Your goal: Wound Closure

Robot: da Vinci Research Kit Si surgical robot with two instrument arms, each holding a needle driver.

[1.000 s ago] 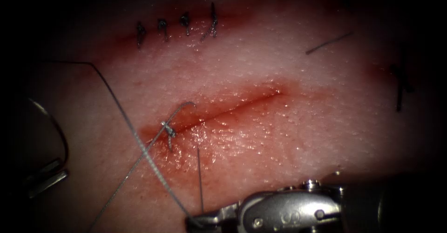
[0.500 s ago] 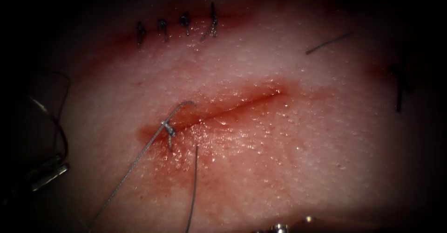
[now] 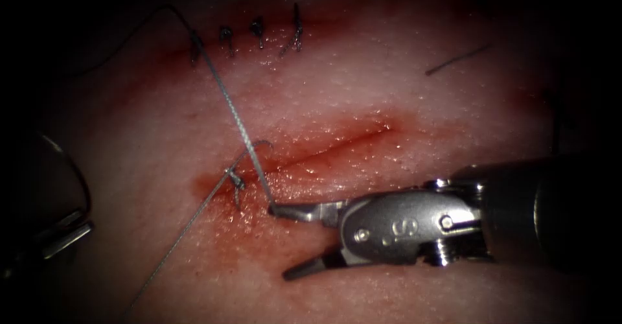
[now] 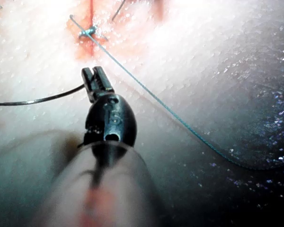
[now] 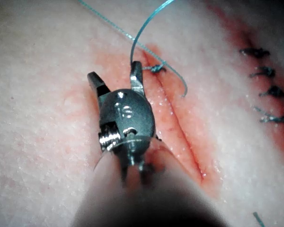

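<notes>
At the far left of the endoscope view, the left arm's tool stands well to the left of the cut. In the left wrist view its jaws are pressed together on the needle, and they grip it close to one end of its curve. I cannot tell which end it is. The rest of the needle bends away from the jaws in a free arc above the tissue, so it is not in the tissue.

At the left end of the cut sits a knot. One strand runs from it down and to the left across the tissue. A short strand arches from it over the cut. A longer piece of the thread goes from beside the knot up and to the left, and it passes the left end of a row of older stitches at the top.

The lower end of this piece touches the tip of the upper jaw of the right arm's tool. This tool comes in from the right, just below the cut. Its jaws are spread wide and there is nothing between them. The thread only lies against the one tip.

The red fluid colours the tissue along the cut and around the knot. Further right, near the top, a cut end of thread lies loose on the tissue.
</notes>
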